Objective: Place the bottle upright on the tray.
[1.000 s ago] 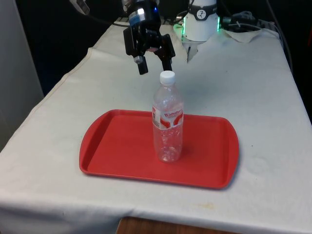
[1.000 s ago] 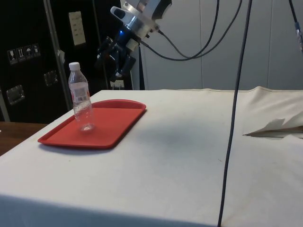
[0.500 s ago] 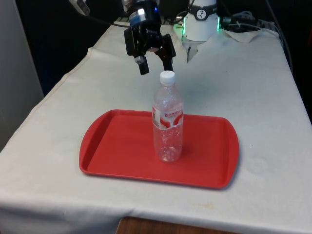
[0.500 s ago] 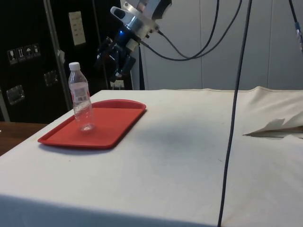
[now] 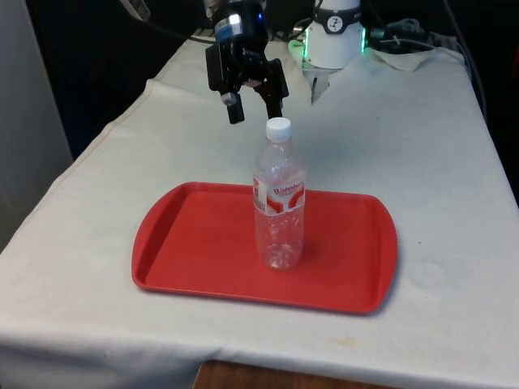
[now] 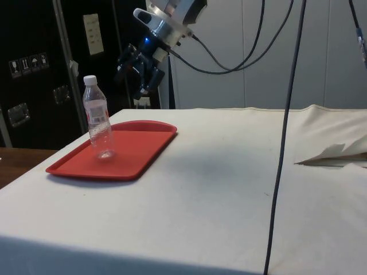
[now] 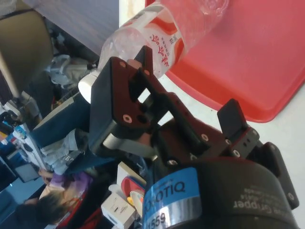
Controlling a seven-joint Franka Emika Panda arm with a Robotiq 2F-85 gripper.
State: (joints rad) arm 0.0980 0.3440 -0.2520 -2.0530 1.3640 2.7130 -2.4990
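A clear plastic bottle (image 5: 280, 203) with a white cap and a red-and-white label stands upright near the middle of the red tray (image 5: 195, 243). From the side, the bottle (image 6: 97, 117) is on the tray (image 6: 132, 150) towards its near end. My black gripper (image 5: 254, 107) hangs open in the air behind the bottle, at about the height of its cap, with nothing between its fingers. The side view puts the gripper (image 6: 139, 82) above the tray's far end, apart from the bottle. In the wrist view the bottle (image 7: 164, 33) and the tray (image 7: 257, 52) lie beyond the spread fingers (image 7: 119, 95).
White cloth (image 5: 422, 130) covers the table around the tray. A crumpled fold of cloth (image 6: 332, 153) lies at the side view's right. Cables (image 6: 284, 114) hang down in the side view. Boxes and clutter (image 7: 119, 200) are off the table in the wrist view.
The gripper has stayed in the same place. The bottle and tray have not moved.
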